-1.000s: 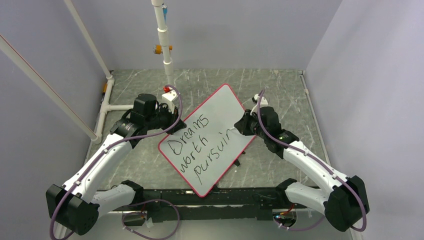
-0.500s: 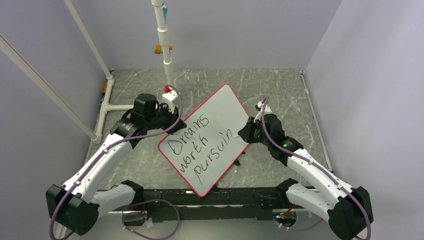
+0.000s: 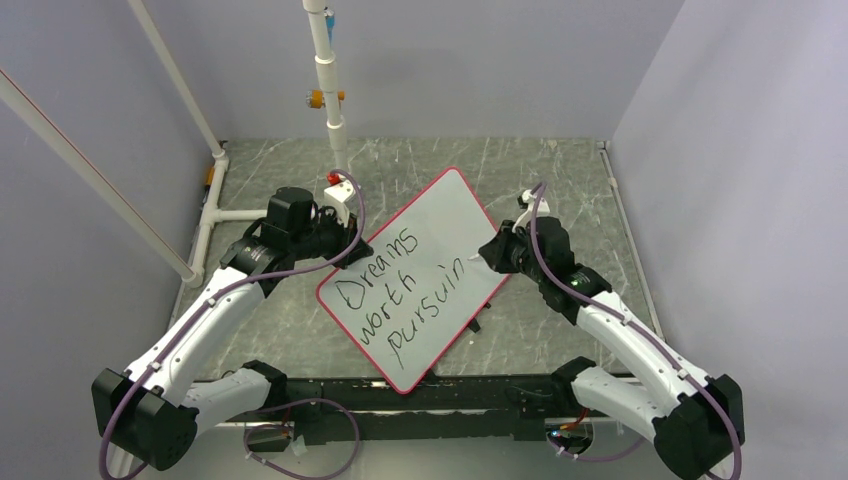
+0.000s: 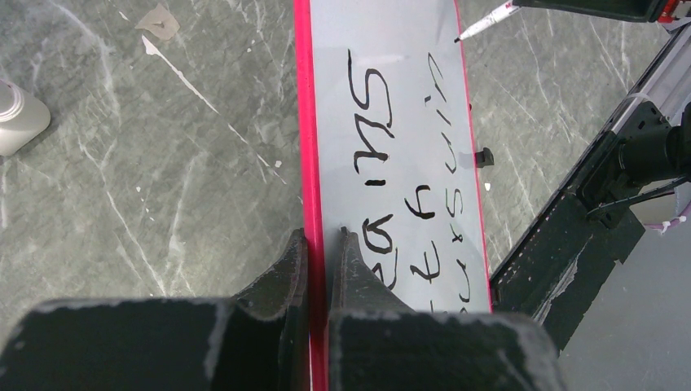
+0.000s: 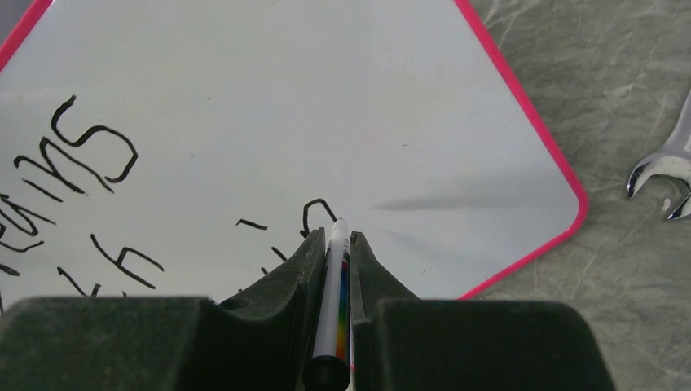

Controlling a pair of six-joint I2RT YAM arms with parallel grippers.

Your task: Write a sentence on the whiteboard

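Steadiness mattered most: with the left gripper [image 4: 323,236] pinching the rim of the whiteboard [image 3: 445,215] at the middle of the top view, the right gripper [image 5: 332,238], clamped on the marker [image 5: 334,269], needed light, even tip pressure to finish the sentence [image 3: 392,296].

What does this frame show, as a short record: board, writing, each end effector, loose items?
whiteboard: on the table, turned diagonally
sentence: three lines, reads "Dreams worth pursuin"; last word unfinished
left end effector: shut on the whiteboard's red rim
right end effector: shut on the marker, tip by the last letter; contact unclear
wrench: on the table, apart from the board's corner
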